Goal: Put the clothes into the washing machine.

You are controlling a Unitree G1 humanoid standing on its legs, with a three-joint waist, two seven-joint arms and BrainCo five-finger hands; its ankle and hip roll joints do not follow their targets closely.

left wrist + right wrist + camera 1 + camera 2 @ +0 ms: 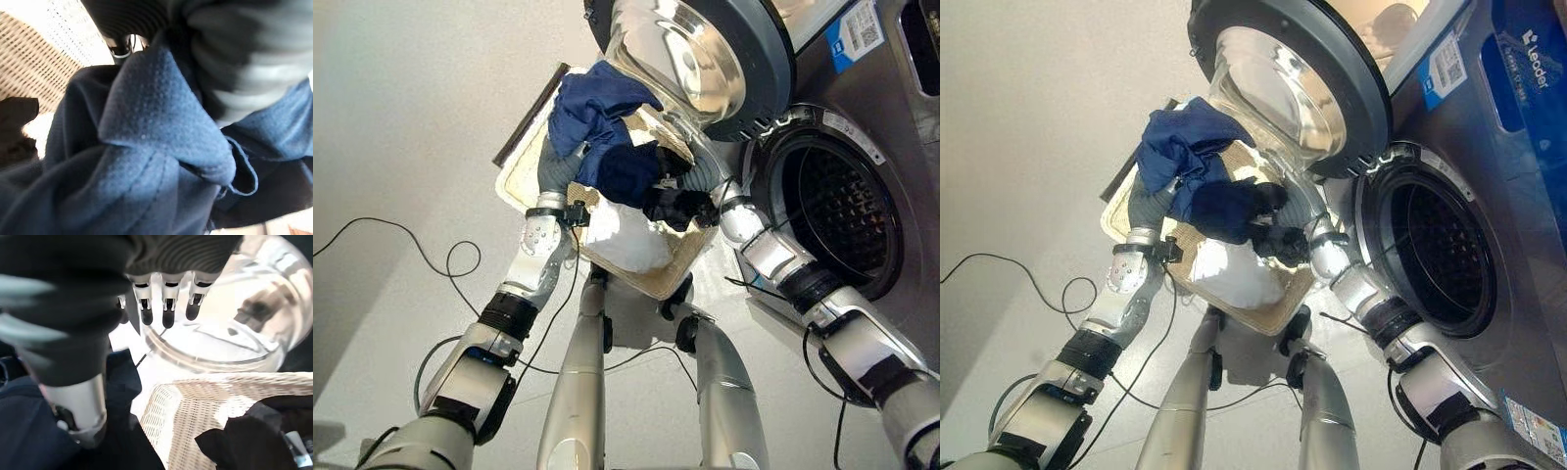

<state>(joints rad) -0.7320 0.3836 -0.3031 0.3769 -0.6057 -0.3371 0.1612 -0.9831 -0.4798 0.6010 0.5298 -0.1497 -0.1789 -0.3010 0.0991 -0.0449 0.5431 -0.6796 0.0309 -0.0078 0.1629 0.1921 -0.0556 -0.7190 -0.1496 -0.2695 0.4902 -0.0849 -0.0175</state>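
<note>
Here, crumpled navy-blue clothes (597,117) bunched.

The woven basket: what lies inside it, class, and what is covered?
Inside the pale woven basket lie a blue cloth, a dark garment and something white. Anything beneath them is covered.

Blue label (1533,73) with white lettering on washing machine (1489,245) front panel, upper right corner. White sticker (1446,69) with square code beside it. Small print unreadable.
</note>
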